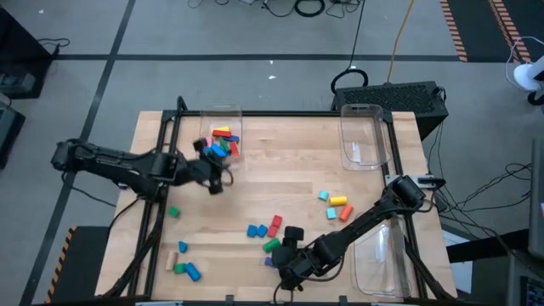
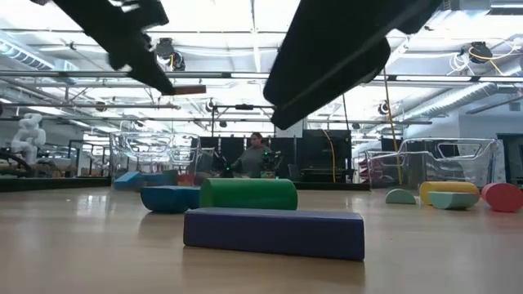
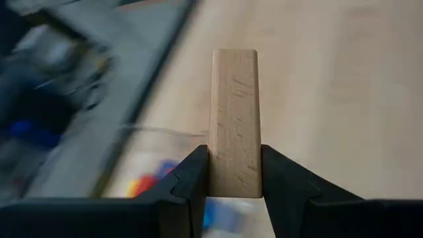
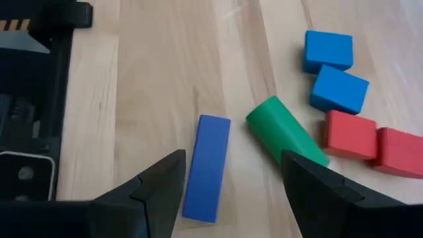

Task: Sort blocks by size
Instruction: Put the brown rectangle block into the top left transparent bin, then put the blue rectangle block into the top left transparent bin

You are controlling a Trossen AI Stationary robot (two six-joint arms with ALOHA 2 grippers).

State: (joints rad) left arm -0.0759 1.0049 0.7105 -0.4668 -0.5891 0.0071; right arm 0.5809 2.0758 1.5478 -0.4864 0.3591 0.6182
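Observation:
My left gripper (image 1: 217,178) hangs over the table's left middle, beside a clear bin (image 1: 223,115) that holds several coloured blocks. It is shut on a plain wood bar (image 3: 234,112). My right gripper (image 4: 231,178) stands open near the front edge, above a blue bar (image 4: 207,166) and a green cylinder (image 4: 285,132), touching neither. Both lie flat on the table, as the low view shows for the blue bar (image 2: 274,231) and the green cylinder (image 2: 248,193). Two blue blocks (image 4: 334,69) and two red blocks (image 4: 373,145) lie just beyond. My left gripper pinches the wood bar between its two fingers (image 3: 188,182), by the bar's near end (image 3: 234,182). The fingers press on its two narrow long sides. The bar sticks out forward past the fingertips, in line with them, and is lifted clear of the table.
An empty clear bin (image 1: 361,136) stands at the far right and another (image 1: 382,259) at the near right. Loose blocks lie at the near left (image 1: 183,265), one green block (image 1: 173,212) lies at the left, and a light blue, yellow and orange group (image 1: 336,204) lies right of centre.

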